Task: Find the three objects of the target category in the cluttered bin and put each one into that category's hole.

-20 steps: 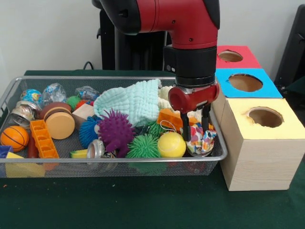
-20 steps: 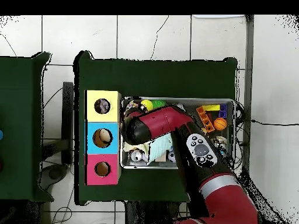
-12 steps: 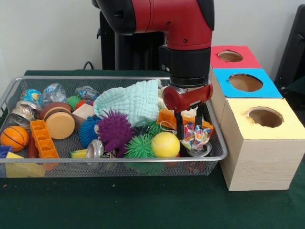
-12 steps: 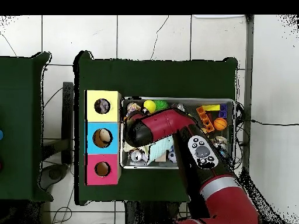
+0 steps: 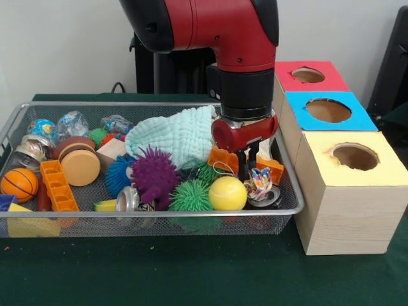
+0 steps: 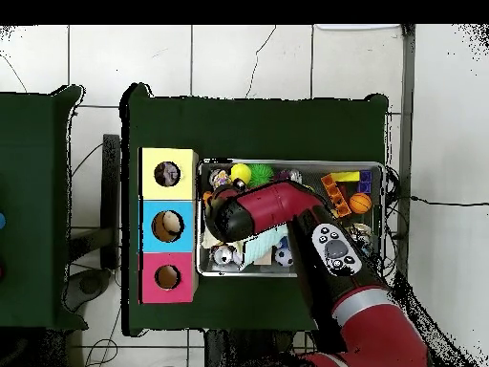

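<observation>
My gripper (image 5: 253,159) hangs over the right end of the wire bin (image 5: 159,214), its dark fingers closed and nothing held between them. Just below and in front of it a multicoloured crinkly packet (image 5: 259,182) lies on a round metal lid (image 5: 273,197). A yellow ball (image 5: 227,193) and an orange block (image 5: 224,158) sit beside the gripper. In the overhead view the arm's head (image 6: 227,218) covers the gripper and that end of the bin. Beside the bin stand the yellow box (image 5: 363,172), blue box (image 5: 328,111) and red box (image 5: 309,75), each with a round hole.
The bin also holds a mint cloth (image 5: 175,135), purple spiky ball (image 5: 155,173), green spiky ball (image 5: 190,196), blue spiky ball (image 5: 118,175), wooden disc (image 5: 80,167), orange rack (image 5: 57,185) and small basketball (image 5: 18,184). The bin's right rim lies close to the boxes.
The gripper has shifted away from the boxes. The multicoloured packet that stood between its fingers now lies lower on the metal lid, outside them.
</observation>
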You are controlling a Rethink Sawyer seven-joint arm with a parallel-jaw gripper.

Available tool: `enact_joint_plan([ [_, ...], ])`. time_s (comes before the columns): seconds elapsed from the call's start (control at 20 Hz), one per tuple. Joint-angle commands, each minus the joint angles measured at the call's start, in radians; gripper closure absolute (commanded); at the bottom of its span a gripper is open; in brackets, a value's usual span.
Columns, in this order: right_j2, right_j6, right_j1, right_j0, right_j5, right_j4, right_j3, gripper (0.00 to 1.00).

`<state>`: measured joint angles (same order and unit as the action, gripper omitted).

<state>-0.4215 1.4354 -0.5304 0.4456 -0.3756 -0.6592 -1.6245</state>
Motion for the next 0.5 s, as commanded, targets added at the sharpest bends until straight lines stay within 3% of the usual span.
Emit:
enact_joint_plan([
  [0.05,0.014,0.066,0.059,0.017,0.031,-0.025,-0.048,1.00],
  [0.25,0.008,0.059,0.008,0.006,-0.008,-0.006,-0.053,1.00],
  [0.5,-0.057,-0.033,-0.112,-0.012,-0.167,0.060,-0.011,1.00],
])
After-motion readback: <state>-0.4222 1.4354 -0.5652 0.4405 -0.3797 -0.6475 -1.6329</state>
